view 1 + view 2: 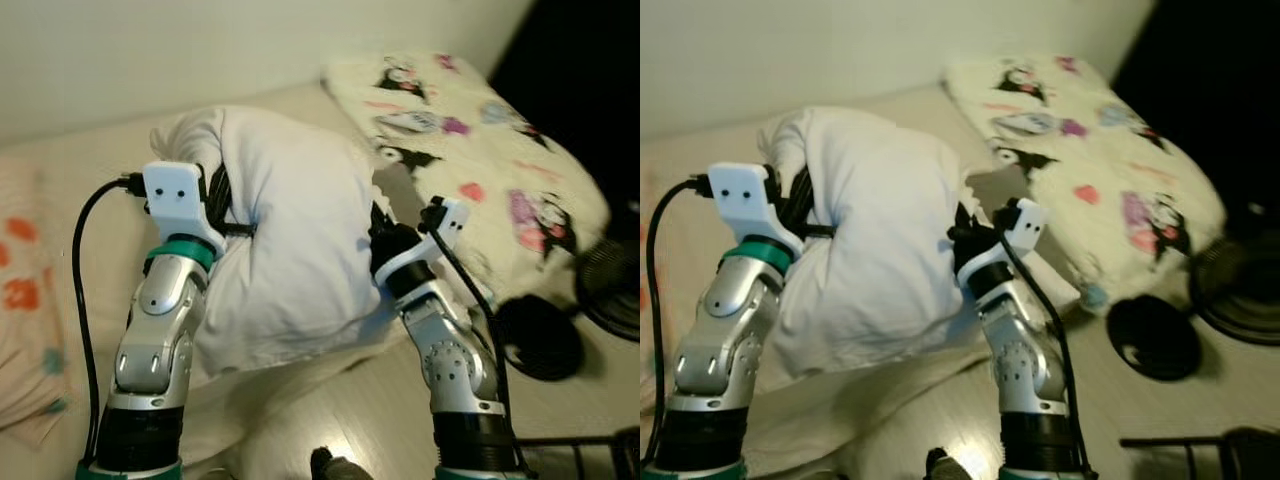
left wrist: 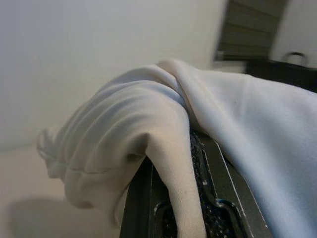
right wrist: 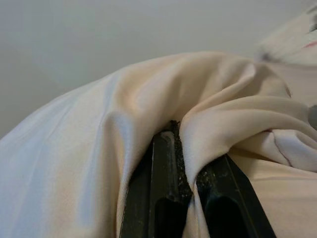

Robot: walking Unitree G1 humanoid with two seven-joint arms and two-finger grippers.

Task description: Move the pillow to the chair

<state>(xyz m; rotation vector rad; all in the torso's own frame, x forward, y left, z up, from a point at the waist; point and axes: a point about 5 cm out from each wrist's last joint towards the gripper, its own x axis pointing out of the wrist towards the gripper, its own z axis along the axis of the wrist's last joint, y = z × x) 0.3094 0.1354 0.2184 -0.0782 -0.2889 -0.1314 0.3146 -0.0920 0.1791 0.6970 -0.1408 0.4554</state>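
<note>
The plump white fabric pillow [image 1: 285, 250] is held between the robot's two silver arms, above the edge of the cream-covered bed [image 1: 80, 170] and partly over the pale floor [image 1: 380, 420].

The left pincer [image 1: 222, 205] presses into the pillow's left side, its black fingers [image 2: 208, 198] pinching a fold of the white cloth, which drapes over them in the left wrist view. A black cable [image 1: 85, 300] loops from the left wrist down beside the arm.

The right pincer [image 1: 382, 232] grips the pillow's right side; in the right wrist view its two black fingers [image 3: 166, 188] stand close together with a ridge of pillow cloth caught between them.

To the right of the pillow lies a cream blanket printed with black-and-white cartoon figures and pink and purple patches [image 1: 480, 140], spread over the far corner of the bed. Left of the pillow, at the edge of the left eye view, lies a pale cloth with orange marks [image 1: 25, 290].

Right of the pillow and lower, on the floor, sits a round black object [image 1: 540, 335], blurred; it may be a fan base, though this cannot be settled from the views. Behind the pillow rises a plain light wall [image 1: 200, 50].
</note>
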